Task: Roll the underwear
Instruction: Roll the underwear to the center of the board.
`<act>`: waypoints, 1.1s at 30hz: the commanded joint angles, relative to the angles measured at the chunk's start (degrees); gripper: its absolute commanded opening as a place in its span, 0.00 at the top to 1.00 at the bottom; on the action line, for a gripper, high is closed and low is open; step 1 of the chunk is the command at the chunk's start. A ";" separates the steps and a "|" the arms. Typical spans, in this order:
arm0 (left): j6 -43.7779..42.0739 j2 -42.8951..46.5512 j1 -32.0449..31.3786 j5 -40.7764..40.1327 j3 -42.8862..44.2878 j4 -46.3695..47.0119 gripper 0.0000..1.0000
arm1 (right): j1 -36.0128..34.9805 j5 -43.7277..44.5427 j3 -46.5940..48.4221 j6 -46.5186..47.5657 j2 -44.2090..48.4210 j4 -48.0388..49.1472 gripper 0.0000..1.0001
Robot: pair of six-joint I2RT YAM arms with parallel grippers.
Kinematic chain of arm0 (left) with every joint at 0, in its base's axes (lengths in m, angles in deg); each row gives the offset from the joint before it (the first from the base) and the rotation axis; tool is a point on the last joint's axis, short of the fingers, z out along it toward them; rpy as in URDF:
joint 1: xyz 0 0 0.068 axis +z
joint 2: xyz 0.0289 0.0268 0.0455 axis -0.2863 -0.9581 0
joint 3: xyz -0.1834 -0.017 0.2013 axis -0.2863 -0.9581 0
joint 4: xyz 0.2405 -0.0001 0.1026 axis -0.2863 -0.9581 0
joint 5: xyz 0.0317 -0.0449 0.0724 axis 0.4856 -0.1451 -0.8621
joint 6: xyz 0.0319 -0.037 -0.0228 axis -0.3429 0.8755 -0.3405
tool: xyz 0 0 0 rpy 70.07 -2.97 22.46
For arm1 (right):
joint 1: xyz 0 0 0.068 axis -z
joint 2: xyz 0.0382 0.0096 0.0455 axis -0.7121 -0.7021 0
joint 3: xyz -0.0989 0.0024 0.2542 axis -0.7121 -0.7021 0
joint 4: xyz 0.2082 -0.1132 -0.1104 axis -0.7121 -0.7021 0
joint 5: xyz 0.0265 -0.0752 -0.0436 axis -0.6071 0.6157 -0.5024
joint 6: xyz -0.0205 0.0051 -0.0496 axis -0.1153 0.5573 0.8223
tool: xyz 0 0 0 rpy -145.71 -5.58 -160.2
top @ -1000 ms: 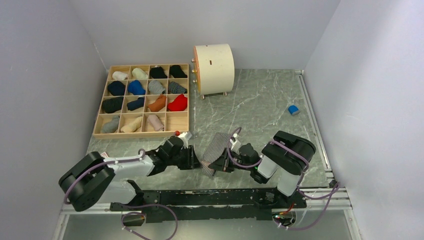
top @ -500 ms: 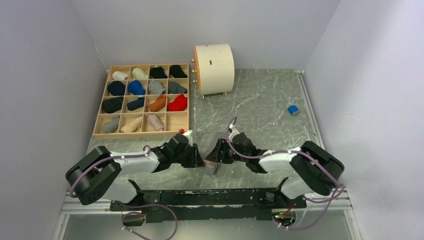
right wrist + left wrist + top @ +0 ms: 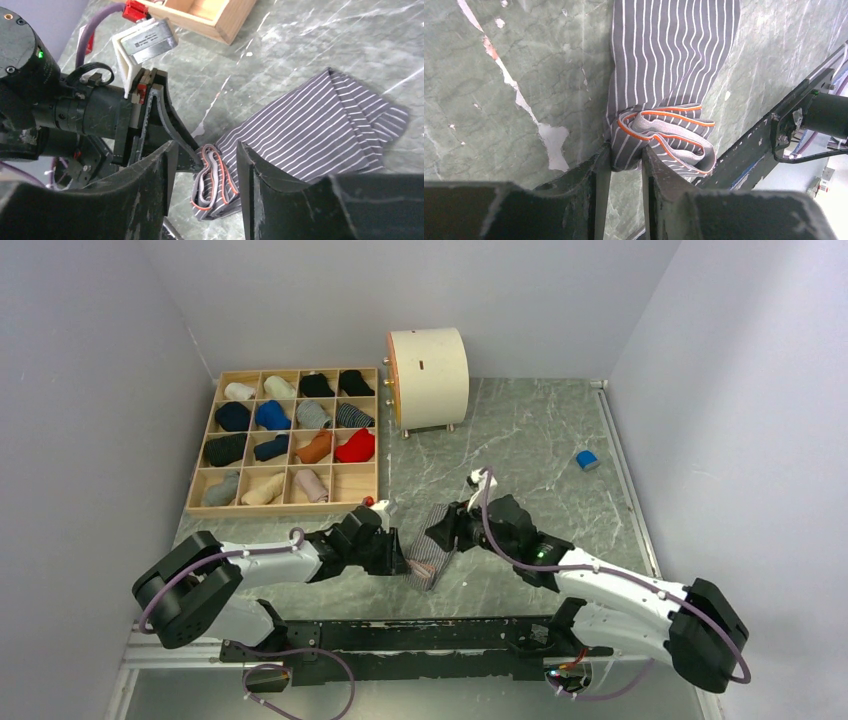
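Grey cloth with fine white stripes, the underwear [image 3: 432, 552] lay on the green marble-patterned table [image 3: 540, 440] near its front edge, between my two arms and well apart from the wooden tray [image 3: 283, 508] of rolled garments at the far left. It was folded into a long narrow strip, flat and smooth at the far end. The near end was bunched, and there the waistband [image 3: 664, 117], edged in orange, stood up in loose loops. My left gripper [image 3: 626, 156] had its jaws drawn narrow on a fold of that bunched end, with cloth pinched between the black fingers. My right gripper [image 3: 206, 148] hung above the strip with its jaws wide and nothing in them. I judged the garment light, limp and stretchy. It would sag wherever it was unsupported, and on the smooth stone it would likely slide rather than roll if pushed. The elastic band looked the firmest part, so I reckoned that was the place to take hold. I would pinch through all the layers at once, since a grip on one layer alone would likely pull the fold apart and leave a loose, lopsided roll.
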 commanded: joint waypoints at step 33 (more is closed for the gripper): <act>-1.06 2.49 -1.28 -3.31 2.84 -8.80 0.43 | -4.16 -6.48 -3.87 -19.03 -19.13 2.25 0.99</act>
